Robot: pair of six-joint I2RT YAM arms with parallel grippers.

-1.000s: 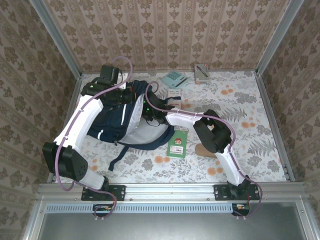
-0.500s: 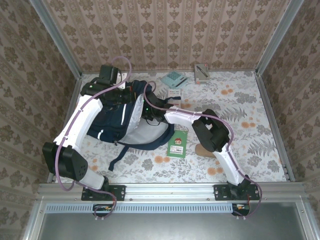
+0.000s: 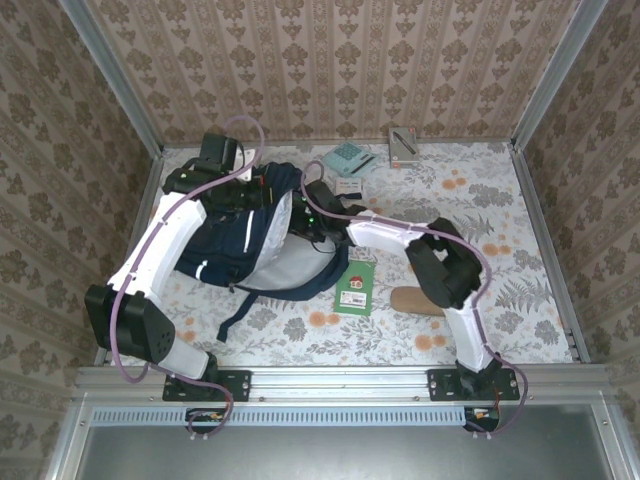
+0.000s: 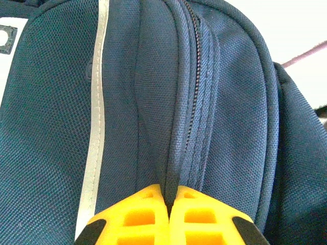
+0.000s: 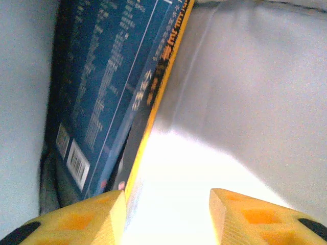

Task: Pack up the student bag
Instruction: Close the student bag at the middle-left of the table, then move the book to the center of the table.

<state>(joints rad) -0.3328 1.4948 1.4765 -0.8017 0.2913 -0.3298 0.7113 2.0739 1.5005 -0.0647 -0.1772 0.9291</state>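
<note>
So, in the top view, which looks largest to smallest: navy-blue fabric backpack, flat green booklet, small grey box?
1. navy-blue fabric backpack
2. flat green booklet
3. small grey box
The box lies farther from the camera, so its rank is less sure.

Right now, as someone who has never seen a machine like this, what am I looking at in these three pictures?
Two white robot arms are bolted to the near edge of a flowered table. The wide picture comes from a camera above and behind them; each close-up comes from a camera on one wrist. The left tool, yellow fingers shut, pinches a fold of the navy backpack beside its zip. The right tool is inside the bag's grey lining, fingers apart, a blue book standing beside one finger. On the table lie a green booklet, what looks like a calculator, and a brown object.
</note>
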